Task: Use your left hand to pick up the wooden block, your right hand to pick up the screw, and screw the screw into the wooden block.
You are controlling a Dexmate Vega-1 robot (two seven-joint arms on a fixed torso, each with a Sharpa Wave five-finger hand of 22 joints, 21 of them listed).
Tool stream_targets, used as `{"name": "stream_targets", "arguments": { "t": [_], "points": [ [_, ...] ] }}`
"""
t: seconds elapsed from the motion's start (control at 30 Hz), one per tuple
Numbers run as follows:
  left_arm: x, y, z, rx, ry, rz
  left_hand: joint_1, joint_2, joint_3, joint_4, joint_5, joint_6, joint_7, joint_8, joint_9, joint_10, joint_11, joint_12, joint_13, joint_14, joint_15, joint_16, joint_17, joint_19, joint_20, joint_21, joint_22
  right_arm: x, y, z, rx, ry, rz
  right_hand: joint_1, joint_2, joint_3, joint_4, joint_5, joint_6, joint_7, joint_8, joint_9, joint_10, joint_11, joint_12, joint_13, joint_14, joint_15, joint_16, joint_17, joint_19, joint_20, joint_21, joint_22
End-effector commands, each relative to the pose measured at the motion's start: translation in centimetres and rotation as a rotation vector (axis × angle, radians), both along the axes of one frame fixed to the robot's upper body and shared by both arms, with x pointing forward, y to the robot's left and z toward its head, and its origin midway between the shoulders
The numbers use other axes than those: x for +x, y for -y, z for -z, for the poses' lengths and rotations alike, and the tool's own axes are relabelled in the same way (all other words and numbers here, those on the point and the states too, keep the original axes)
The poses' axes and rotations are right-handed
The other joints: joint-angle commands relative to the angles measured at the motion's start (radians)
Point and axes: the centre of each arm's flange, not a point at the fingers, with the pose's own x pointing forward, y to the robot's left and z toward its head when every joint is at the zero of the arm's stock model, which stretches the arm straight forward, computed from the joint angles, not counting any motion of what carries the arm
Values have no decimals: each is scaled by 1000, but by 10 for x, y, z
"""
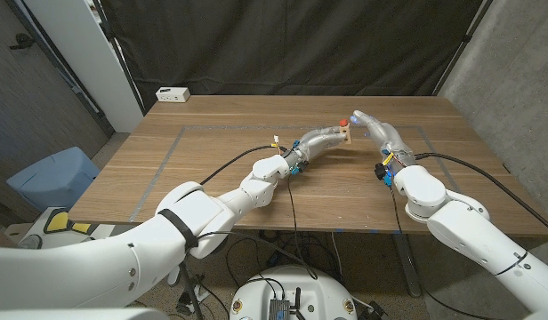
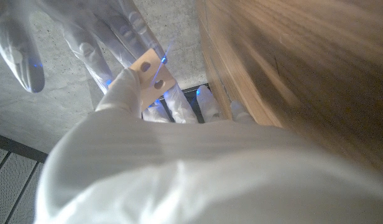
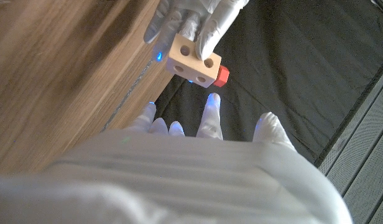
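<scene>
Above the middle of the table my left hand (image 1: 320, 140) grips a small pale wooden block (image 1: 346, 134) with round holes. The right wrist view has the block (image 3: 191, 58) pinched by the left hand's fingers (image 3: 190, 17). A red screw (image 3: 221, 75) sticks out of one of its sides, and its red head (image 1: 344, 119) sits at the block's top in the head view. My right hand (image 1: 377, 130) hovers just right of the block with fingers (image 3: 210, 115) spread, a small gap from the screw. In the left wrist view the block (image 2: 149, 76) sits before the right hand (image 2: 79, 34).
The wooden table (image 1: 212, 169) carries a taped rectangle outline (image 1: 172, 151). A white power strip (image 1: 173, 93) lies at the far left corner. A blue bin (image 1: 53, 176) stands on the floor beside the table's left edge. A black curtain hangs behind.
</scene>
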Motion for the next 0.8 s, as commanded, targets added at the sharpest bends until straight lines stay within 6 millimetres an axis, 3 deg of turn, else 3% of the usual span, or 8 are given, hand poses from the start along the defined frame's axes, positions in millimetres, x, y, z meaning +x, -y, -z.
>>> {"name": "stream_targets", "arguments": {
  "t": [0.03, 0.8],
  "points": [
    [-2, -1, 2, -6, 9, 3, 5, 8, 2, 4, 5, 25, 12, 8, 5, 5, 1, 8, 1, 4, -28, 3, 1, -1, 5, 7, 4, 9, 0, -3, 3, -6, -15, -13, -7, -1, 1, -6, -3, -3, -3, 0, -4, 1, 0, 3, -8, 6, 5, 2, 0, 8, -2, 2],
    [3, 3, -1, 11, -20, -9, 2, 9, 5, 5, 6, 28, 12, 8, 5, 3, 1, 7, 0, 4, -29, 2, 1, -1, 5, 7, 4, 18, -9, -6, -15, -11, -45, -30, -16, -11, 7, -16, -2, 0, -2, 0, -5, 1, 0, 3, -11, 7, 5, 4, -4, 9, -3, 2]
  ]
}}
